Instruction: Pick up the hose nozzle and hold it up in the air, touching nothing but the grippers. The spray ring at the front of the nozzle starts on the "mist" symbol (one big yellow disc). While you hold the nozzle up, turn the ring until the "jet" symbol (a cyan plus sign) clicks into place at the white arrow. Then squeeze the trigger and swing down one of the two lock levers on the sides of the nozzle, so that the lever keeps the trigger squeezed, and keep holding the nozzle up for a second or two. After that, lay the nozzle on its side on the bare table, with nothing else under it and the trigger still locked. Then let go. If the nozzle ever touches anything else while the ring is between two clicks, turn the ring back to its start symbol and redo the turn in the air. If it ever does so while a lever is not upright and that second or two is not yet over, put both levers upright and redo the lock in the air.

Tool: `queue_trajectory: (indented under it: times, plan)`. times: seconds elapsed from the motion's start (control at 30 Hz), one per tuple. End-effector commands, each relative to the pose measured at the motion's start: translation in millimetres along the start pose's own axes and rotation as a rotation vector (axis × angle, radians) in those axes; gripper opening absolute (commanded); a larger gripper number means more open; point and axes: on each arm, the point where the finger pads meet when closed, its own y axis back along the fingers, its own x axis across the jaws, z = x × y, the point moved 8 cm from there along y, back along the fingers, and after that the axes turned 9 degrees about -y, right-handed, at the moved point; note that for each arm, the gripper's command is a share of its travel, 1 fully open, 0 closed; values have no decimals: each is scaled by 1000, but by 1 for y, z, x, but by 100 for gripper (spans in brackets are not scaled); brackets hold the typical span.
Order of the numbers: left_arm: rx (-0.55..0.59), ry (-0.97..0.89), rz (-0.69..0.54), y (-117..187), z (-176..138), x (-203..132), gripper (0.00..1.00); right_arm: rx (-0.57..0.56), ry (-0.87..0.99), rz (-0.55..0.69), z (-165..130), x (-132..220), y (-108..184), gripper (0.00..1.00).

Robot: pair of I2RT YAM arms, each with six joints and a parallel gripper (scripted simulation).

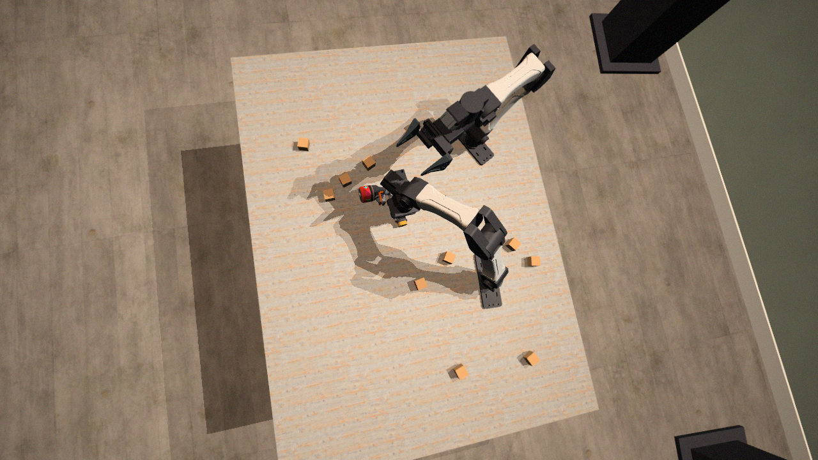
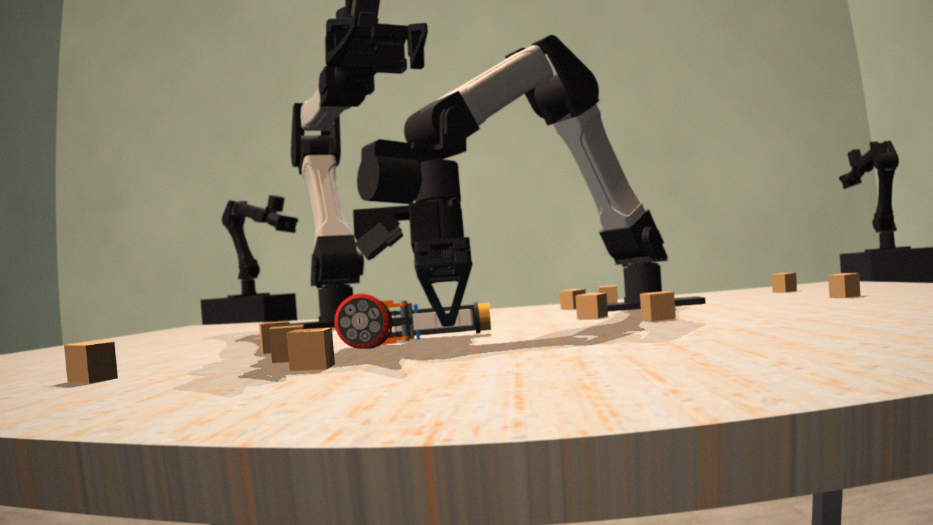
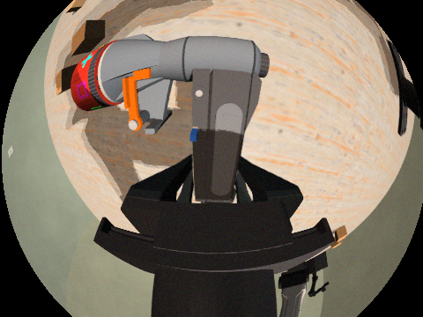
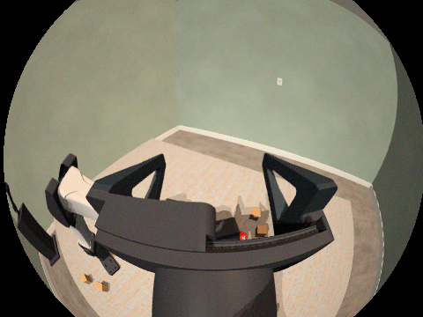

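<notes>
The hose nozzle (image 1: pixel 374 191) (image 2: pixel 402 318) (image 3: pixel 172 55) lies on its side on the table. Its red spray ring (image 1: pixel 365 194) (image 2: pixel 362 320) (image 3: pixel 85 84) shows a cyan symbol, a magenta square and a bit of green in the left wrist view; the white arrow cannot be made out. An orange part (image 3: pixel 132 97) stands out beside the body. My left gripper (image 2: pixel 447 322) (image 3: pixel 214 159) points down and is shut on the grey handle (image 3: pixel 222 106), near its yellow-capped end. My right gripper (image 1: pixel 410 159) (image 4: pixel 213 158) is open and empty, raised high above the table.
Three wooden blocks (image 1: pixel 328 194) (image 1: pixel 344 179) (image 1: pixel 369 163) lie close to the ring side of the nozzle. Another block (image 1: pixel 303 144) lies farther off, and several more are scattered around the left arm's base (image 1: pixel 490 290). The right gripper is close above the left wrist.
</notes>
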Motion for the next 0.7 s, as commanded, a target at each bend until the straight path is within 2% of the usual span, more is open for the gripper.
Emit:
queue_trajectory:
  times: [0.0, 0.33, 0.67]
  plan:
    - [-64, 15, 53, 20, 9, 10, 36, -14, 8, 7, 3, 0, -1, 100]
    - [-32, 9, 29, 29, 2, 6, 36, -14, 8, 7, 3, 0, -1, 100]
    - [-85, 20, 82, 47, 6, 18, 36, -14, 8, 7, 3, 0, -1, 100]
